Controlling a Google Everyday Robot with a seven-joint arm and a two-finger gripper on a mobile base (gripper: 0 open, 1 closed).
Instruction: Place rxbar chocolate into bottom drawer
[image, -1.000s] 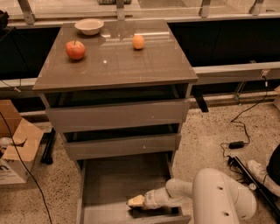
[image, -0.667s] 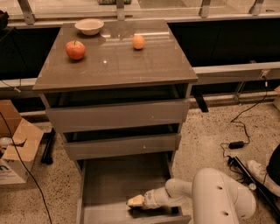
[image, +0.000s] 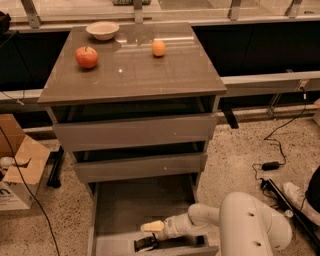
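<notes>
The bottom drawer (image: 115, 210) is pulled open below the two upper drawers, and its grey floor shows. My gripper (image: 152, 226) reaches into it from the right, low over the floor near the drawer's front. The rxbar chocolate (image: 145, 243), a small dark bar, lies on the drawer floor just below and in front of the gripper, against the front wall. It looks apart from the gripper.
On the cabinet top (image: 130, 75) stand a red apple (image: 87, 57), an orange fruit (image: 158, 48) and a white bowl (image: 102, 30). A cardboard box (image: 20, 170) sits on the floor at left. Cables (image: 272, 165) lie on the floor at right.
The gripper has shifted slightly up and to the left inside the drawer. The dark bar now shows on the floor below it.
</notes>
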